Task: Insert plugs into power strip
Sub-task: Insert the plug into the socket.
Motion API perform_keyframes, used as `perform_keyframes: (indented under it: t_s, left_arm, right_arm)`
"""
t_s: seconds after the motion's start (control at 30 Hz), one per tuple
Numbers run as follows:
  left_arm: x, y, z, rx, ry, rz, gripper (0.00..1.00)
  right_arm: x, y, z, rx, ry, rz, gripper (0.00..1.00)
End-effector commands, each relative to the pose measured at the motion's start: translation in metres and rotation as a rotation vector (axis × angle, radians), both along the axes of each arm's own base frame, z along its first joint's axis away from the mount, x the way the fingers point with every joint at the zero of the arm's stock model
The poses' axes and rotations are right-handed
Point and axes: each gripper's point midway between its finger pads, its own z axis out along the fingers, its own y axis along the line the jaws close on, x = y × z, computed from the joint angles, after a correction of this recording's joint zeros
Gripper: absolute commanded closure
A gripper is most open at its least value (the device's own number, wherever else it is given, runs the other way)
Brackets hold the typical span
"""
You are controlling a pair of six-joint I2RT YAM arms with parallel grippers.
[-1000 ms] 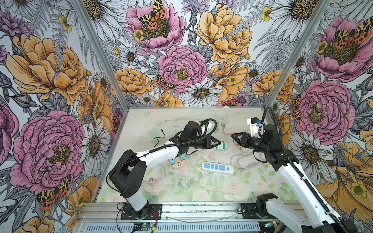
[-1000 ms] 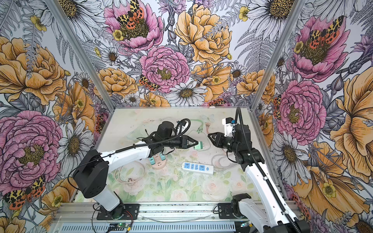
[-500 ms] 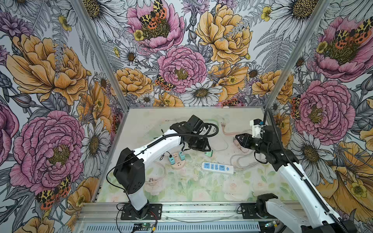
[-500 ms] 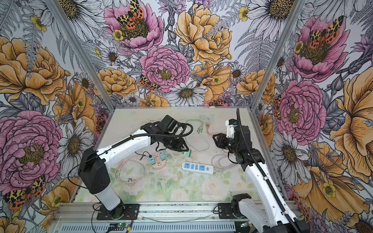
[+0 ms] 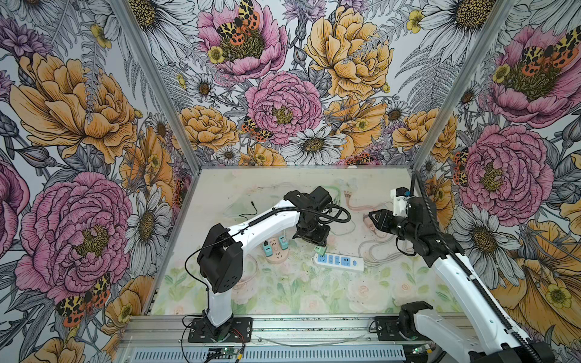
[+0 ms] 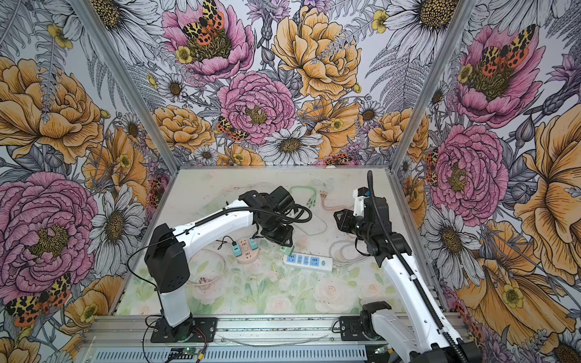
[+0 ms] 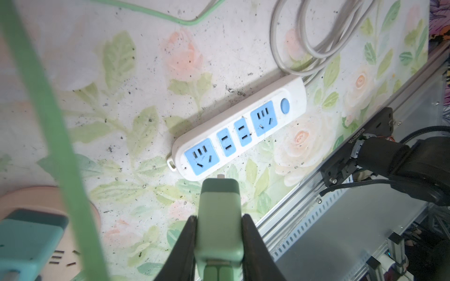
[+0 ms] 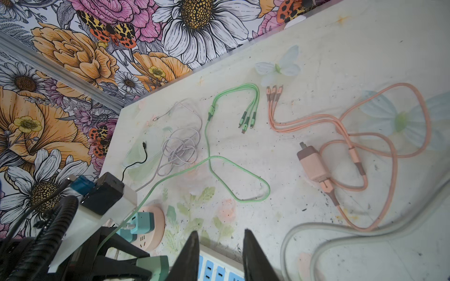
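Left gripper [image 7: 219,219]: clamped on green plug [image 7: 220,202]; prongs just beside white power strip [image 7: 295,90]'s end socket
Right gripper [image 8: 220,234]: fingers apart, empty
Advice: square prongs to slots; press straight down

You can count four cube plugs: two teal plugs [image 5: 268,251] [image 5: 284,243], one green plug [image 7: 219,219] and one pink-brown plug [image 8: 313,164]. You see two socket units: one white power strip [image 7: 243,136], with four blue socket panels [image 7: 201,155] and one round blue button [image 7: 284,106], and one round pink hub [image 6: 248,258]. You have four thin cables: one green cable [image 8: 210,112] and one pink cable [image 8: 273,93], each ending in three tips, one white cable [image 8: 180,150] and one black cable [image 8: 144,145]. There is one thick grey cord [image 7: 274,48].
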Motion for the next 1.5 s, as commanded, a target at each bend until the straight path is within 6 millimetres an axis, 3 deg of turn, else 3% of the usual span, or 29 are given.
perform_keyframes:
  t_s: [0.0,0.27,0.47,0.8,1.47]
  left_arm:
    - [0.000,0.009,0.006,0.070,-0.056,-0.108,0.94]
    - [-0.006,-0.001,0.003,0.176,-0.202,-0.425,0.94]
    - [-0.017,-0.011,-0.011,0.266,-0.264,-0.666,0.94]
    - [-0.009,-0.016,-0.011,0.312,-0.330,-0.814,0.93]
    - [-0.010,-0.028,-0.035,0.351,-0.323,-0.944,0.92]
  right_arm:
    - [-0.001,-0.006,-0.003,-0.027,-0.010,-0.014,0.68]
    - [-0.001,-0.018,0.003,-0.064,-0.045,-0.070,0.68]
    - [-0.005,-0.027,0.011,-0.080,-0.081,-0.114,0.68]
    - [-0.005,-0.050,0.002,-0.088,-0.042,-0.205,0.69]
    - [-0.007,-0.054,-0.007,-0.057,-0.015,-0.215,0.69]
